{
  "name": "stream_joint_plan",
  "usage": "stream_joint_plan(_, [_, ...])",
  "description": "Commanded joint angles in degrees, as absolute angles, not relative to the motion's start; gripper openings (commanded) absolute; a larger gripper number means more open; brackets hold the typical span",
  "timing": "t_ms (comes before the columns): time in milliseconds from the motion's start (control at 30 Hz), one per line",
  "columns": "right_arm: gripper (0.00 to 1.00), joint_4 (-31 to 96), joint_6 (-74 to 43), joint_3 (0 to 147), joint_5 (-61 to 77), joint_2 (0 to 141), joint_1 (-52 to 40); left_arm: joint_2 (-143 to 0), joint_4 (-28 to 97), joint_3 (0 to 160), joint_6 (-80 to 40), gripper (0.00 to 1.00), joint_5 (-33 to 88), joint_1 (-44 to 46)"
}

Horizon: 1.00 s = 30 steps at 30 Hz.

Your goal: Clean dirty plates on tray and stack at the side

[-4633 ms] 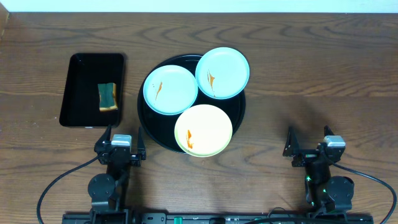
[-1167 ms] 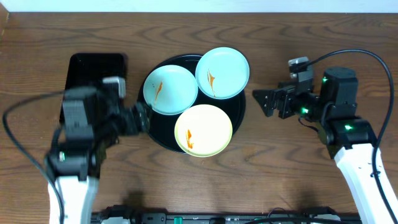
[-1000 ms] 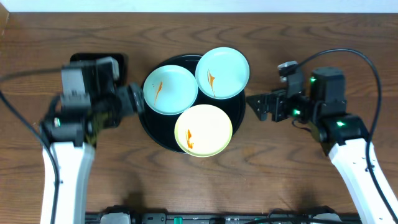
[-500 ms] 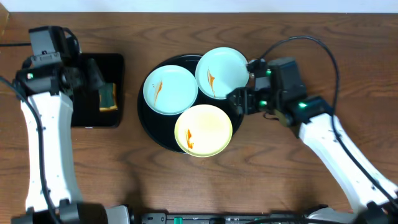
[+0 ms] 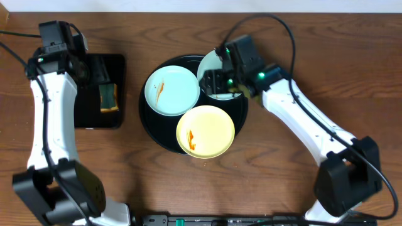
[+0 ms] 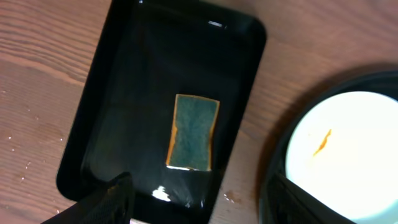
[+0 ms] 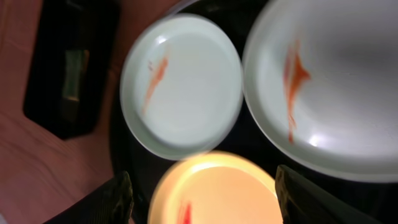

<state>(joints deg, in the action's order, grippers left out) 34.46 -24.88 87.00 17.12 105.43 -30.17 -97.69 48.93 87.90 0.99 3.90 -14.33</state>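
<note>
Three small round plates sit on the large round glossy black tray (image 5: 241,117), each smeared with orange sauce. A pale blue-green plate (image 5: 172,90) is at ten o'clock, a pale yellow plate (image 5: 205,131) at six, and a second pale blue-green plate (image 7: 336,81) at one. My right gripper (image 5: 217,80) hovers over that last one, fingers spread wide and gripping nothing. My left gripper (image 6: 198,193) hangs above the smaller rectangular black tray (image 6: 118,87), fingers likewise apart, with the green-topped rectangular sponge (image 6: 194,132) lying free below it. I judge the step to be fetching the sponge while steadying a plate. To do it well, my left should come down astride the sponge's narrow width and close firmly on its long sides. My right should take its plate by the raised rim at three o'clock, clear of the smear
</note>
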Motion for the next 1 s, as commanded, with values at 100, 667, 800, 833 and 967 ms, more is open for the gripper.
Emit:
stream_joint_plan(100, [0.71,34.9,-24.6,92.0,15.4,109.9,-31.2,-104.6,48.8,88.8,7.3,0.59,2.7,-15.3])
stream_joint_plan(667, [0.69,34.1,-24.6,92.0,14.1,111.0,-31.2,-117.4,45.7,88.7,10.5,0.41,4.1,-15.3])
stream_joint_plan(800, [0.69,34.3,-24.6,92.0,13.9,111.0,-31.2,-118.8,44.9,88.7,10.5,0.39,4.0,-15.3])
stream_joint_plan(833, [0.69,34.3,-24.6,92.0,13.9,111.0,-31.2,-119.0,44.6,88.7,10.5,0.39,4.0,-15.3])
stream_joint_plan(967, [0.67,34.2,-24.6,92.0,13.9,111.0,-31.3,-119.9,43.5,88.7,10.5,0.37,4.0,-15.3])
